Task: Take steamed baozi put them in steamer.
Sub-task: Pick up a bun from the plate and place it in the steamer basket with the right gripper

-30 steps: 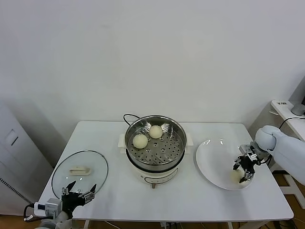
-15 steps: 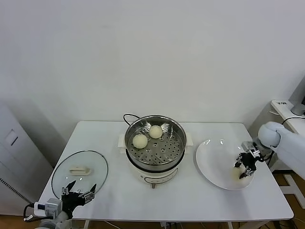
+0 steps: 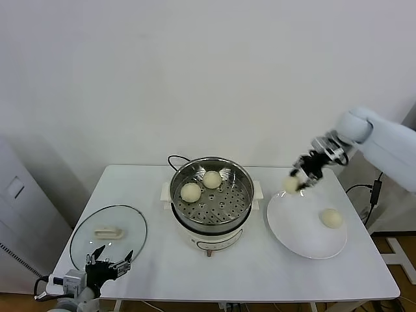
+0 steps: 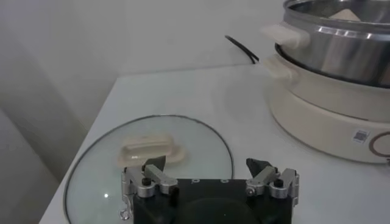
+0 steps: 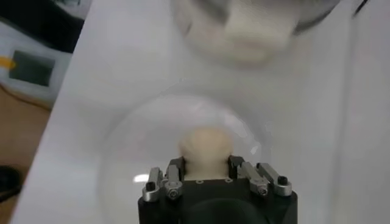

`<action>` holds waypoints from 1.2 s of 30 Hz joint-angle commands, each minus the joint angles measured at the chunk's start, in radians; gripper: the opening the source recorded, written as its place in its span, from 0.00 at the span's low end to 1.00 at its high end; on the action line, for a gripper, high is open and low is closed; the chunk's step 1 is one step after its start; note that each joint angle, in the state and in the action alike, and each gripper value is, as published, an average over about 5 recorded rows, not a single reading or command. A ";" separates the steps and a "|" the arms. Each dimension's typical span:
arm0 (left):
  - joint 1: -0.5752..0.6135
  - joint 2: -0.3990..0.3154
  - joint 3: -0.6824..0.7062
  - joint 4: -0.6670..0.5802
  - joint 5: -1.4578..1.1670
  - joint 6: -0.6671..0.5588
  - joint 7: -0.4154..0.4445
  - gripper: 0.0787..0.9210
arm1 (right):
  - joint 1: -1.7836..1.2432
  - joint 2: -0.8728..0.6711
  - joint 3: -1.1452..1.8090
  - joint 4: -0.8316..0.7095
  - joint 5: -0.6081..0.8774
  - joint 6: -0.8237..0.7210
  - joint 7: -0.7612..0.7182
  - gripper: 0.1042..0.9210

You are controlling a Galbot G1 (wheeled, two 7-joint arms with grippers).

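the right gripper (image 3: 296,181) is raised above the far rim of the flat white round plate (image 3: 292,227), its fingers closed tight on one small pale cream dough bun (image 3: 290,185), still short of the shiny round perforated stainless-steel steamer basket on its white cooker base (image 3: 211,198). two more buns (image 3: 191,192) (image 3: 212,179) lie in the steamer basket and a fourth (image 3: 331,218) sits on the plate. the left gripper (image 3: 107,264) rests spread wide and empty at the table's near left edge, just beside the round glass lid with a cream handle (image 3: 108,233).
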 commanded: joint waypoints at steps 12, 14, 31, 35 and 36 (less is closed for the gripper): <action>-0.004 0.007 0.007 0.002 0.000 -0.001 0.001 0.88 | 0.088 0.365 -0.043 0.095 -0.107 0.398 -0.012 0.43; -0.005 0.006 0.007 0.002 0.000 0.000 0.001 0.88 | 0.071 0.387 -0.044 0.116 -0.138 0.427 -0.014 0.43; -0.010 0.009 0.004 0.016 -0.002 -0.005 0.002 0.88 | -0.068 0.423 -0.028 0.222 -0.345 0.544 -0.042 0.43; -0.016 0.009 0.006 0.020 -0.002 -0.004 0.002 0.88 | -0.099 0.428 -0.014 0.222 -0.381 0.555 -0.043 0.43; -0.017 0.009 0.007 0.020 -0.002 -0.004 0.002 0.88 | -0.106 0.429 -0.011 0.221 -0.388 0.556 -0.043 0.43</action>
